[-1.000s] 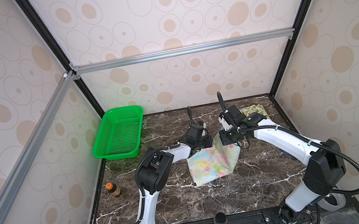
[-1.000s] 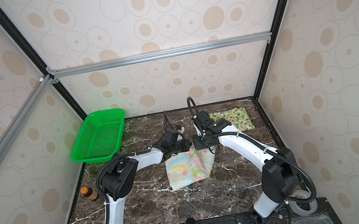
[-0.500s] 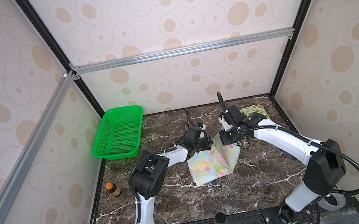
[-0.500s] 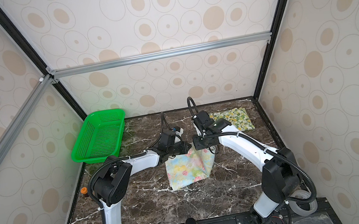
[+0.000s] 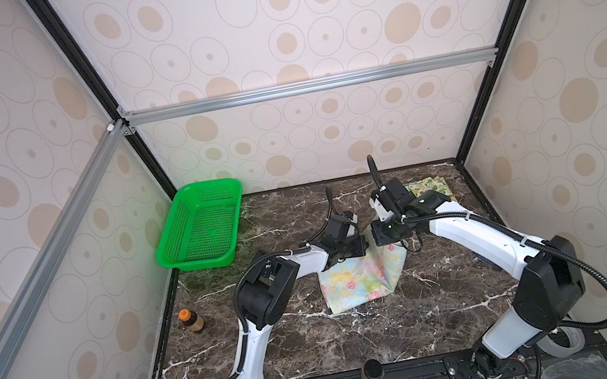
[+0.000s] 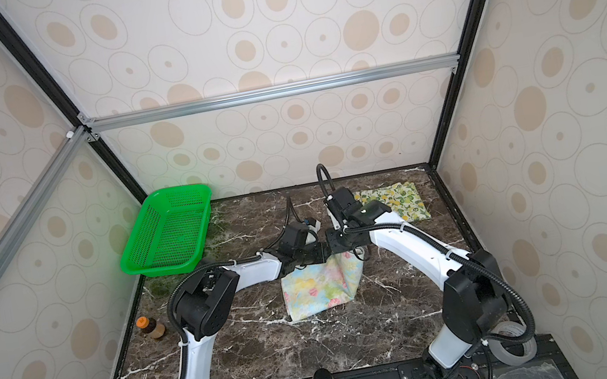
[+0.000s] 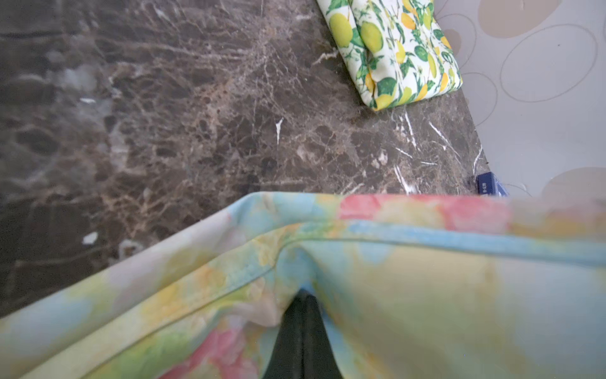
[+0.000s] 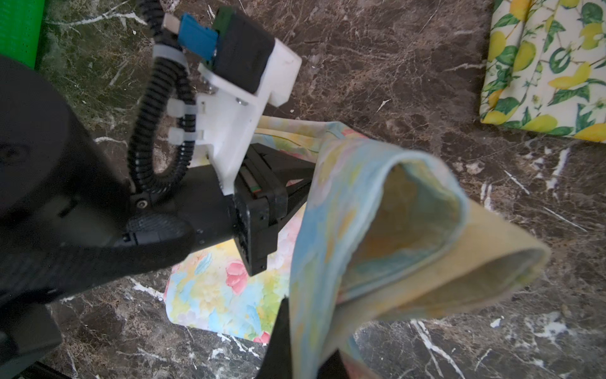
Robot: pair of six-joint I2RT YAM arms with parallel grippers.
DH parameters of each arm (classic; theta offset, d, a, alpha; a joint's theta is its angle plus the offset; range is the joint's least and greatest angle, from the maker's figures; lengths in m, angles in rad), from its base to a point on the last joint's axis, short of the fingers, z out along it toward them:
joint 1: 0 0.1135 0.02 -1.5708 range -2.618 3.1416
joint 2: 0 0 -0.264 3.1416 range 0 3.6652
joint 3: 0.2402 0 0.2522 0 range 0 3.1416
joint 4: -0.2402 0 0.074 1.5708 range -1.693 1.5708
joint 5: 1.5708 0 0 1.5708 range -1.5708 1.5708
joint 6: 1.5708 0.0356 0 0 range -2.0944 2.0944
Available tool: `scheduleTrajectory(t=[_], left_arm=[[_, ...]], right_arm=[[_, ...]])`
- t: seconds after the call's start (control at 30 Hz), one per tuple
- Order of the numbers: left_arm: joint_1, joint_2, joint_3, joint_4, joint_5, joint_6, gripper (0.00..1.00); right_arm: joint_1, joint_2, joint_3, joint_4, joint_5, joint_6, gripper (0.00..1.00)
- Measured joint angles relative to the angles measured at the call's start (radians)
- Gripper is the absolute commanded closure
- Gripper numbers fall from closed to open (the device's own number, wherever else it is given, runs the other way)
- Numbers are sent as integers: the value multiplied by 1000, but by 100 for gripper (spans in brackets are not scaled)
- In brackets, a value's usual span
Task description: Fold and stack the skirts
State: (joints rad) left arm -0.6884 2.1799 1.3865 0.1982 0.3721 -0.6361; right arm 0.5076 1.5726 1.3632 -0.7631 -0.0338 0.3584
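The pastel flowered skirt (image 5: 360,279) lies mid-bench (image 5: 320,343) with its far edge raised, pinched by both the left end effector (image 5: 365,245) and the right end effector (image 5: 372,238), which meet tip to tip on elbow-bent arms reaching inward, while the folded lemon skirt (image 5: 431,189) sits in the far right corner.

Pastel skirt (image 7: 410,295) blurred, covers L hand (image 7: 301,328), lemon skirt (image 8: 544,65) cropped.

Count: 1 lemon-print skirt (image 6: 400,198) at the far right corner of the bench (image 6: 321,347), 1 pastel floral skirt (image 6: 319,289) mid-bench, 1 green basket (image 6: 171,239) at the far left corner, 1 small bottle (image 6: 152,329) at the left edge, probably 1 tape roll (image 6: 508,357) off the front right corner.
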Motion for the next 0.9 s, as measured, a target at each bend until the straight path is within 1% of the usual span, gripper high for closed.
scheduleTrajectory(t=[0.17, 0.33, 0.43, 0.7, 0.8, 0.9], left_arm=[[21, 16, 35, -1, -21, -4, 98], [39, 5, 15, 2, -42, -2, 97], [45, -48, -51, -4, -48, 10, 97], [48, -324, -267, -41, -59, 57, 96], [39, -381, -343, -34, -52, 57, 96], [20, -388, -417, -29, -45, 53, 97]], right_arm=[[0, -2, 0, 0, 3, 0, 100], [0, -5, 0, -4, 21, -7, 100], [-8, -5, 0, -11, 33, -17, 100], [-71, -3, 17, -39, 59, -78, 100], [-87, 10, 53, -59, 73, -105, 100], [-90, 34, 93, -73, 89, -130, 100]])
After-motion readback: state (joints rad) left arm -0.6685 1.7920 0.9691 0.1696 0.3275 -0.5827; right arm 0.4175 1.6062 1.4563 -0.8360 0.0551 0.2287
